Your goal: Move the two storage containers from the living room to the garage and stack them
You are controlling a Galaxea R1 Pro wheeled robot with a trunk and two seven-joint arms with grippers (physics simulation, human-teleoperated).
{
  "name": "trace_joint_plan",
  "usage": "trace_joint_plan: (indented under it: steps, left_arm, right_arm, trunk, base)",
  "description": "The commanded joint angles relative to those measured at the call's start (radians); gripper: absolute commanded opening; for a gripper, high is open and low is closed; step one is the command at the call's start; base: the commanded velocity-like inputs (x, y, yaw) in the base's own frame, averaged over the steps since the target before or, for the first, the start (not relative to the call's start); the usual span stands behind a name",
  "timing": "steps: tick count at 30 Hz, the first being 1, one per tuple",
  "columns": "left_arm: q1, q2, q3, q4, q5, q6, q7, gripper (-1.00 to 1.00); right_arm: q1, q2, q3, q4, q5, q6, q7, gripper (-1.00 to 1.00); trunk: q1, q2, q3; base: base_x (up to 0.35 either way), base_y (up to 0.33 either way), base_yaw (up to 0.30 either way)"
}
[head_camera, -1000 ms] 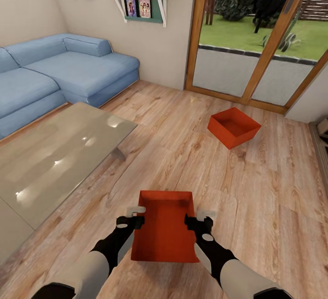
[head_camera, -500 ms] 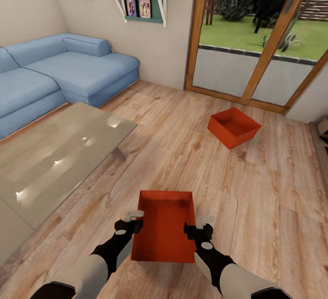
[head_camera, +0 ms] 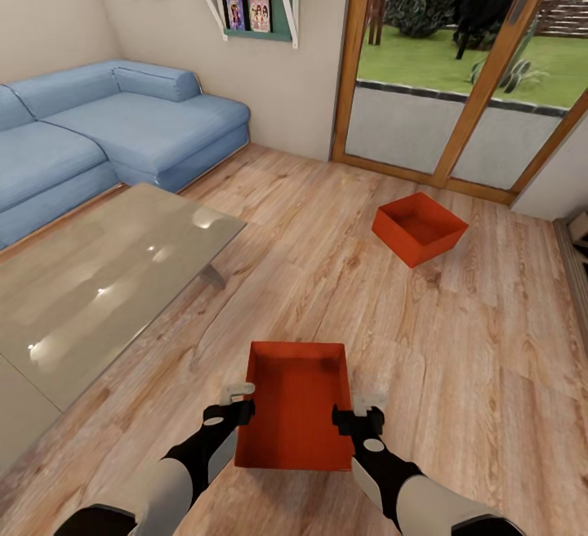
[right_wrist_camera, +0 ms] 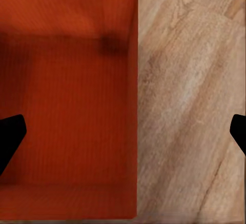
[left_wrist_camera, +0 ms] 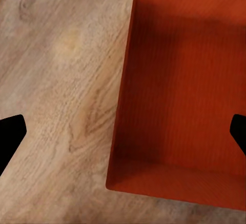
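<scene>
Your left pincer (head_camera: 239, 402) wide, straddling near container's (head_camera: 296, 413) left wall | right pincer (head_camera: 362, 408) wide over right wall | second container (head_camera: 419, 228) on plank floor (head_camera: 327, 274) near glass doors (head_camera: 457, 70)

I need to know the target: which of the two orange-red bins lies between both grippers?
The orange-red rectangular bin on the wood planks directly before the robot, flanked by left gripper and right gripper. The other orange-red bin sits farther off, near the glass doors.
</scene>
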Motion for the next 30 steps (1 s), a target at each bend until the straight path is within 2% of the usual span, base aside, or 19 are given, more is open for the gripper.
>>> trace_joint_plan:
  steps: [1, 12, 16, 25, 28, 30]
  left_arm:
    - [-0.001, 0.0, -0.009, 0.001, 0.011, -0.002, 0.005, 1.0]
    - [-0.001, 0.009, -0.008, 0.031, 0.012, -0.003, 0.005, 1.0]
    - [-0.001, 0.008, -0.009, 0.057, 0.012, -0.003, 0.005, 1.0]
    - [-0.001, 0.008, -0.009, 0.076, 0.012, -0.004, 0.005, 1.0]
    - [-0.001, 0.009, -0.009, 0.08, 0.013, -0.019, 0.005, 1.0]
    - [-0.001, 0.009, -0.009, 0.102, 0.013, -0.053, 0.005, 1.0]
  right_arm:
    - [-0.001, 0.0, 0.008, 0.01, -0.005, -0.004, -0.005, 1.0]
    - [-0.001, -0.003, 0.008, 0.066, -0.007, -0.013, 0.0, 1.0]
    - [-0.001, -0.004, 0.008, 0.086, -0.009, -0.044, 0.028, 1.0]
    - [0.005, -0.002, 0.008, 0.115, -0.01, -0.052, 0.068, 1.0]
    - [0.005, -0.001, 0.007, 0.118, -0.009, -0.054, 0.072, 1.0]
    - [0.005, -0.001, 0.007, 0.118, -0.009, -0.055, 0.073, 1.0]
  trunk:
    - [0.0, 0.0, -0.001]
    - [0.0, 0.0, -0.001]
    - [0.0, 0.0, -0.001]
    - [0.0, 0.0, -0.001]
    - [0.0, 0.0, -0.001]
    - [0.0, 0.0, -0.001]
  base:
    - [0.0, 0.0, 0.0]
    - [0.0, 0.0, 0.0]
    - [0.0, 0.0, 0.0]
    - [0.0, 0.0, 0.0]
    - [0.0, 0.0, 0.0]
    - [0.0, 0.0, 0.0]
